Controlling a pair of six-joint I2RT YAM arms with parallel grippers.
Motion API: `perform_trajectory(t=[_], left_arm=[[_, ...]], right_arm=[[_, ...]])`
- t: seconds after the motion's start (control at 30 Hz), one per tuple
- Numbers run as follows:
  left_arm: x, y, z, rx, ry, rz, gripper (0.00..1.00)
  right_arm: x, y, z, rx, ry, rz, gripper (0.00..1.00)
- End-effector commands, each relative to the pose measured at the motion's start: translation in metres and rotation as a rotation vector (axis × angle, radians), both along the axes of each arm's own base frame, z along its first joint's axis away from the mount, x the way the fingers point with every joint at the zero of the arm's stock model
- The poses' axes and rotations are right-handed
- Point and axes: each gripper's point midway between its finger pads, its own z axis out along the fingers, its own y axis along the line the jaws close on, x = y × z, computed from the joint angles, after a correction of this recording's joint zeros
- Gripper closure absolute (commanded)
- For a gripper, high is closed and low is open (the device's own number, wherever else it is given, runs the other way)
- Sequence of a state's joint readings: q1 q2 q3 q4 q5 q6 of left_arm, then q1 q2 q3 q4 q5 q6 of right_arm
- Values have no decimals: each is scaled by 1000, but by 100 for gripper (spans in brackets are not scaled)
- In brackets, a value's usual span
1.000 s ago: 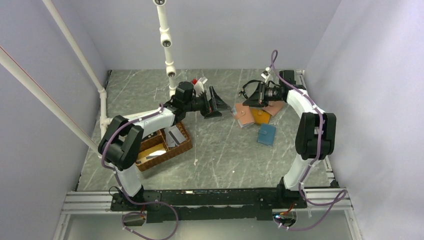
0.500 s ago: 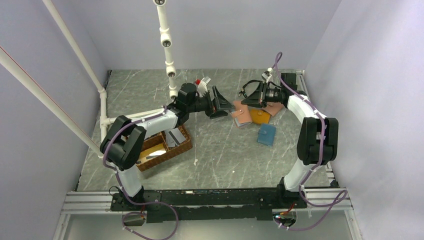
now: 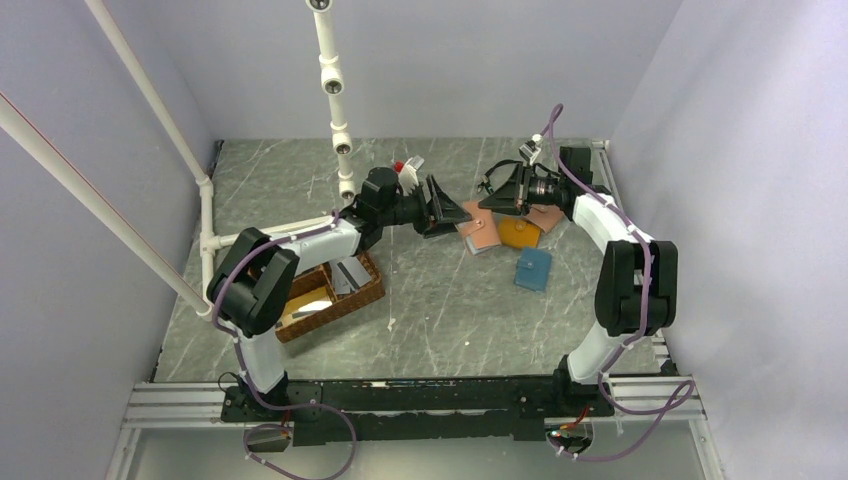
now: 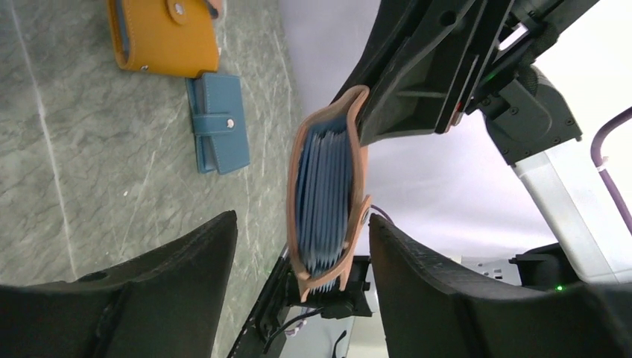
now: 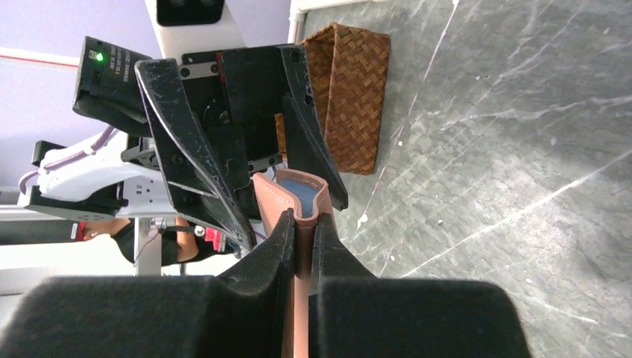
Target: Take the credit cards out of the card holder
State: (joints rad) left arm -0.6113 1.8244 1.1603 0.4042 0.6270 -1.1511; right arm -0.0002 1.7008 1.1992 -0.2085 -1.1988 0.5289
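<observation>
the grey marbled tabletop (image 3: 440,310) lies under both my grippers. the brown woven basket (image 3: 340,312) sits on it well behind my left gripper, back toward that arm's base. my right gripper (image 3: 490,207) is clamped tight on one edge of the card holder (image 3: 480,231) and holds it up off the tabletop. in the right wrist view the salmon leather is squeezed flat between my two pads with no gap. my left gripper (image 4: 302,224) faces it from the other side with its jaws spread wide, one finger on each side of the card holder's free end, closed on nothing. there is a clear gap on one side, and the snap tab is just beside the other finger. the card holder gapes toward my left gripper, showing its stacked light-blue pockets; i cannot tell whether cards are in them. the orange wallet (image 3: 520,232) lies on the tabletop below my right gripper, with the smaller teal-blue wallet (image 3: 533,268) just beside it. flat grey credit cards (image 3: 350,272) lie in the basket.
</observation>
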Motion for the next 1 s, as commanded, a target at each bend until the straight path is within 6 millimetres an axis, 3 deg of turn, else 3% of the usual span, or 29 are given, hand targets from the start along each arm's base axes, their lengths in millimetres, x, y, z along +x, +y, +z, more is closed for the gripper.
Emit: perform_trajectory(t=[0.0,0.17,0.27,0.33,0.43,0.6,0.67,0.83,0.97], left_arm=[[7,-10,26,-76,-59,-7,33],[5,-11,29,-95,-63,-14,44],[3,-12,30,-109,-70,-29,83],[1,-11,27,-108,-72,-30,100],[0,-7,29,-107,-109,-23,100],[-4,1,43,-94,-242,-21,100],[-7,4,53,-110,-304,-26,100],[-13,9,76,-170,-418,-47,100],[-17,10,91,-177,-479,-69,100]], right_arm=[[-15,11,25,41,-73,66,100],[-17,12,22,37,-80,75,100],[-19,12,21,32,-84,79,100],[-21,11,20,22,-98,82,100],[-28,9,19,-13,-147,94,84],[-52,8,24,-24,-249,164,35],[-68,9,27,-3,-290,208,21],[-96,9,28,-1,-409,281,3],[-112,11,21,-6,-457,328,1]])
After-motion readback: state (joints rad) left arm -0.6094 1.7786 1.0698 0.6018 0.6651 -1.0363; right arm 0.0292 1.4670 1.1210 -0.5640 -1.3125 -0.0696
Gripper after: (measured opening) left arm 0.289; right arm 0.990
